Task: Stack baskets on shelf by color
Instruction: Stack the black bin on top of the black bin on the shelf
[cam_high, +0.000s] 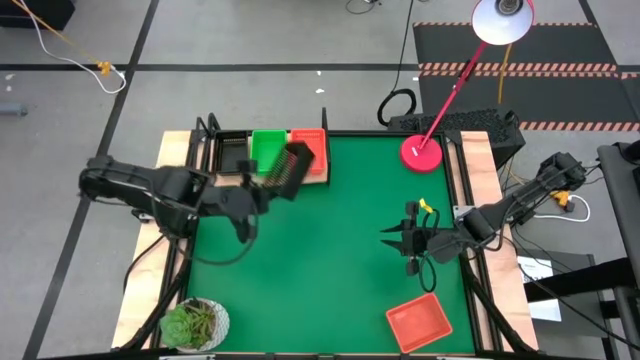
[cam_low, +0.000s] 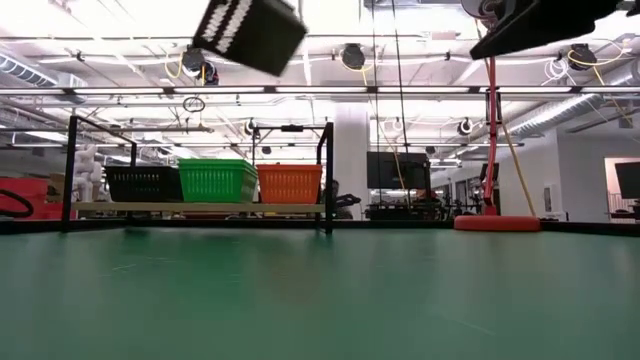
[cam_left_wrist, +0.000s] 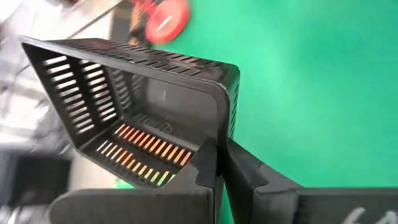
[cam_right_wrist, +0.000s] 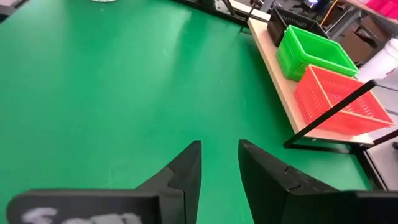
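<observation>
The job looks well advanced. On the shelf (cam_high: 318, 181) at the mat's far edge, three piles stand abreast: black baskets (cam_low: 143, 183) at the left end, green baskets (cam_low: 217, 179) in the middle, red-orange baskets (cam_low: 289, 183) at the right end. How many lie nested in each pile cannot be told from these views.

The left gripper (cam_left_wrist: 222, 163) is clenched on the rim of one black basket (cam_high: 288, 168), holding it tilted in the air over the shelf, near the green and red-orange piles. Judging by colour, it belongs on the black pile at the shelf's left end and is not yet set down.

One red-orange basket (cam_high: 419, 323) lies alone on the green mat (cam_high: 330, 260) near its near right corner, untouched. The right gripper (cam_right_wrist: 219, 163) hovers over the mat by the right edge, fingers apart and holding nothing.

Counted loose: one black basket carried, one red-orange on the mat. Both are left to place.
</observation>
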